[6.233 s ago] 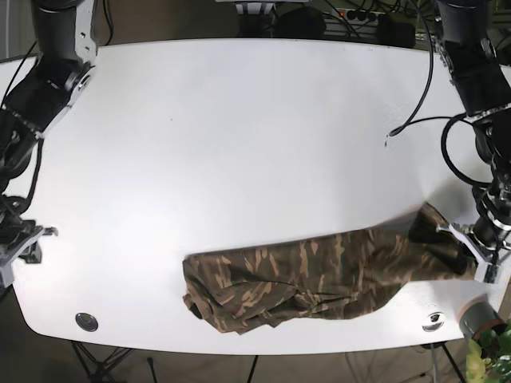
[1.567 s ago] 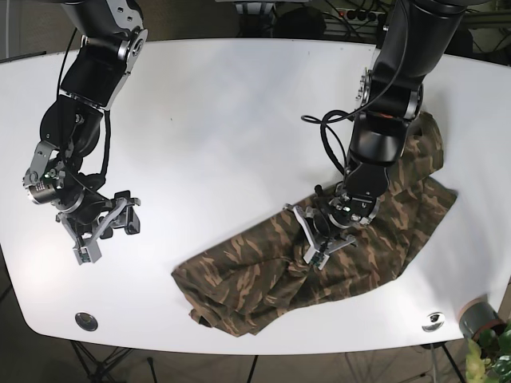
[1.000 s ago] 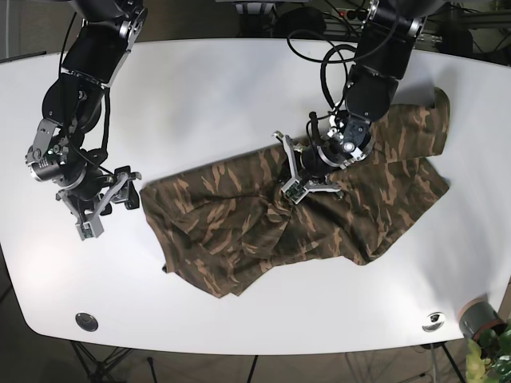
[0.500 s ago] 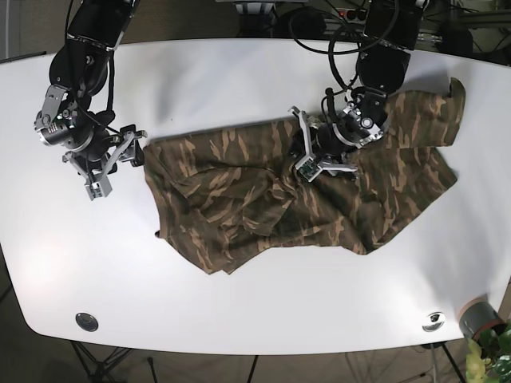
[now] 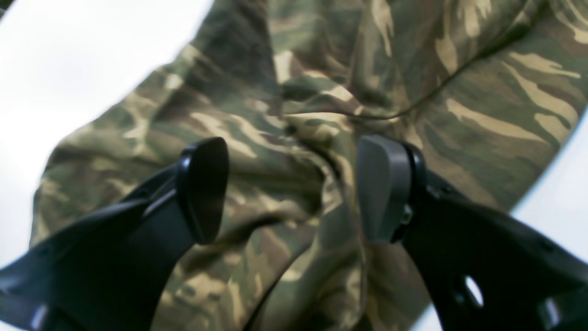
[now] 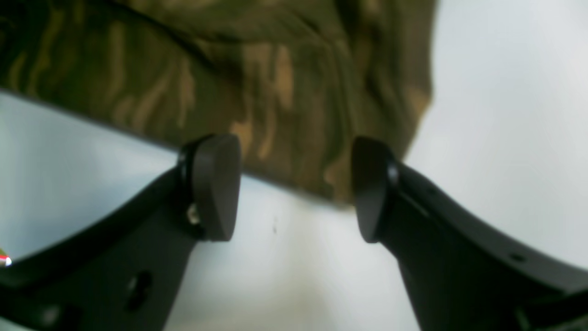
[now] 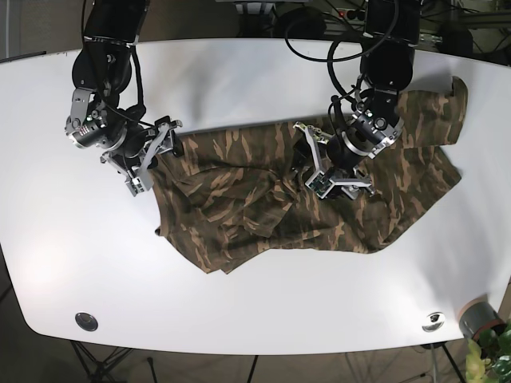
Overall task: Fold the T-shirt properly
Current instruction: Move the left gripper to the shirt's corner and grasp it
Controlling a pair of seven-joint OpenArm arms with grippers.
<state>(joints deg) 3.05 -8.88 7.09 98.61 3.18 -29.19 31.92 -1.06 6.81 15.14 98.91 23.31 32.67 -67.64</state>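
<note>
The camouflage T-shirt (image 7: 263, 191) lies crumpled across the middle and right of the white table (image 7: 239, 80), with one sleeve (image 7: 453, 96) at the far right. My left gripper (image 7: 321, 169) hovers over the shirt's bunched middle. In the left wrist view the left gripper (image 5: 294, 188) is open, with wrinkled cloth (image 5: 321, 92) under the gap. My right gripper (image 7: 150, 162) is at the shirt's left edge. In the right wrist view the right gripper (image 6: 294, 193) is open, with the cloth's edge (image 6: 285, 92) just beyond its fingertips (image 6: 216, 193) and bare table below.
Round metal fittings sit in the table near the front left (image 7: 86, 321) and front right (image 7: 433, 321). A grey cup (image 7: 477, 315) and a plant stand off the front right corner. Cables hang behind the back edge (image 7: 351, 14).
My right gripper has moved right and down to the shirt's left edge. My left gripper has moved far across and down over the shirt's middle. The shirt's left side has spread out further left.
</note>
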